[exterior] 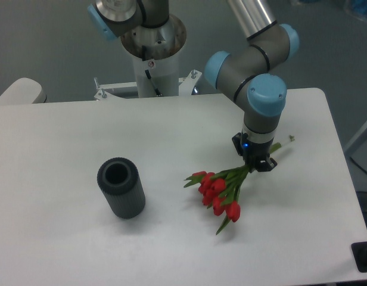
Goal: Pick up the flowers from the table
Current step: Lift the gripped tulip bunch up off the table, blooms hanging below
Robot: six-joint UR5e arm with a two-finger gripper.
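A single fixed camera looks down at a steep angle from the front of the table [64, 250], facing the robot base [154, 53] at top centre of the frame. It stands at middling range: nearly the whole tabletop fits, with only its lower edge and left corners cropped.

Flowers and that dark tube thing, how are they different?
The flowers are red and green; the tube is dark grey all over. The flowers are thin stems with small buds, while the tube is one thick ribbed cylinder with an open top. The gripper is shut on the flowers' stems; the tube stands alone, well to their left. Both are over the white table.
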